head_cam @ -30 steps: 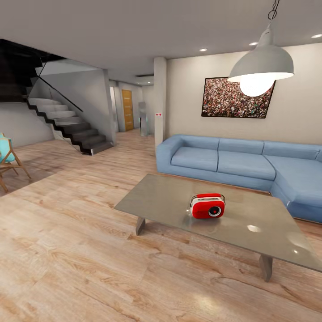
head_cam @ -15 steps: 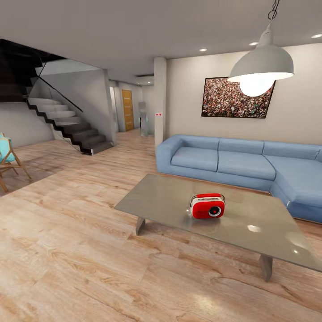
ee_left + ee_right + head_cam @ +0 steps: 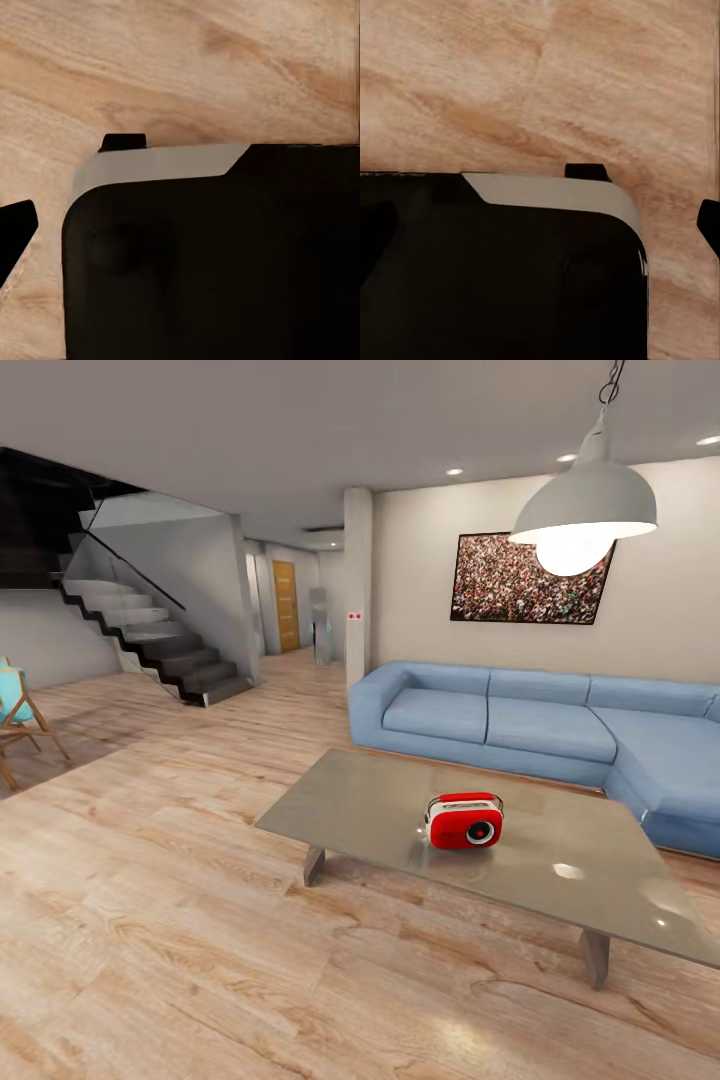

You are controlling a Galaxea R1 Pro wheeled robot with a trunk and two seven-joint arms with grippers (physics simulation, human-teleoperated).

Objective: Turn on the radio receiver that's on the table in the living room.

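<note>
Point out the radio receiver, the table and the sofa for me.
radio receiver (image 3: 465,826), head view, on its red front face.
table (image 3: 360,800), head view, on the bare grey top left of the radio.
sofa (image 3: 545,728), head view, on a blue seat cushion.

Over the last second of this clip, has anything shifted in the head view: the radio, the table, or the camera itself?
Nothing visibly changed. The head view is framed the same as before, so the robot's head and base look stationary. The radio receiver stands at the same spot on the table, dial facing the camera, with the blue sofa behind it and the pendant lamp hanging above.
</note>
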